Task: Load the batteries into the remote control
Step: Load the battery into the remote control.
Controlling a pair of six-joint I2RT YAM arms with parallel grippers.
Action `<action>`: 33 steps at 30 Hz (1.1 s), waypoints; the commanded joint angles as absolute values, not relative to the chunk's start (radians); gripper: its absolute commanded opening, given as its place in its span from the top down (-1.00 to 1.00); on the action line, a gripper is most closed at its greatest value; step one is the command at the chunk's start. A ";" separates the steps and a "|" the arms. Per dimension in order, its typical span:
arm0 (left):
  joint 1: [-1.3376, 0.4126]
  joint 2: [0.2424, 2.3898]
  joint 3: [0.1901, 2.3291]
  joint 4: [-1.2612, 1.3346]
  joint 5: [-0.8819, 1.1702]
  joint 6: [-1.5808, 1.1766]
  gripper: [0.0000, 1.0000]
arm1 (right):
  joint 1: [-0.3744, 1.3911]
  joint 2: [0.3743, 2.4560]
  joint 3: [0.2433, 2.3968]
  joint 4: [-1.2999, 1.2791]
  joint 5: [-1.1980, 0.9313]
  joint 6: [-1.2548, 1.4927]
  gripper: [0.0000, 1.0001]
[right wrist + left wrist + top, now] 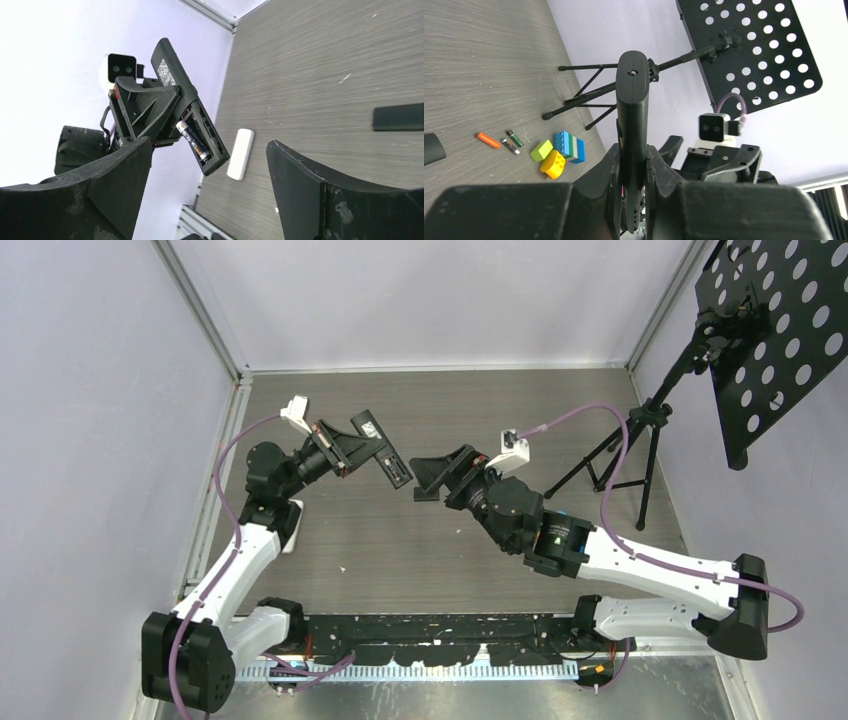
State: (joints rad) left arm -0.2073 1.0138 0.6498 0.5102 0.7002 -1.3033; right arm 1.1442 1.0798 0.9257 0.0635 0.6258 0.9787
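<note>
**Item 1. Left gripper** [632, 151]: pressed together on the lower body of the remote control [632, 100], one finger on the back face and one on the front. The remote is held up off the table [420, 550], and its far end points toward the right arm.

**Item 2. Battery compartment** [200, 135]: uncovered on the back of the remote and facing the right wrist camera. Contents: one dark battery [192, 141], lying lengthwise in one slot. The slot beside it shows no cell.

**Item 3. Right gripper** [432, 478]: fingers spread wide with nothing between them. It is raised above the table just beside the free end of the remote, apart from it and facing the compartment.

**Item 4. Arms**: both are bent at the elbow and reach in from the near edge, their wrists turned toward each other over mid-table.

**Item 5. Table surface below**: a white bar [241, 153] and a flat black strip [398, 116].

**Item 6. Loose batteries**: they lie on the table well apart from both grippers. There is one orange battery [488, 140] and two dark batteries [510, 145] close together. Just beside these are a green block [541, 150], a yellow block [553, 164] and a blue block [570, 146].

**Item 7. Music stand** [770, 340]: a black perforated plate on a tripod at the far right.
</note>
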 commanded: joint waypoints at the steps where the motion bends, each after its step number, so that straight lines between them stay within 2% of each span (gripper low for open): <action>1: -0.209 1.009 0.704 0.559 0.697 -1.348 1.00 | 1.112 1.127 0.925 0.215 0.578 1.182 -0.80; 9: -0.209 1.006 0.699 0.558 0.694 -1.365 1.00 | 1.068 1.222 0.938 0.385 0.465 1.192 -0.82; 17: -0.209 1.008 0.701 0.526 0.702 -1.366 1.00 | 1.045 1.298 0.975 0.405 0.350 1.237 -0.80; 29: -0.209 0.998 0.697 0.518 0.719 -1.349 1.00 | 1.017 1.332 0.954 0.492 0.275 1.297 -0.49; 33: -0.210 0.995 0.690 0.528 0.722 -1.350 1.00 | 1.002 1.351 0.951 0.509 0.244 1.328 -0.25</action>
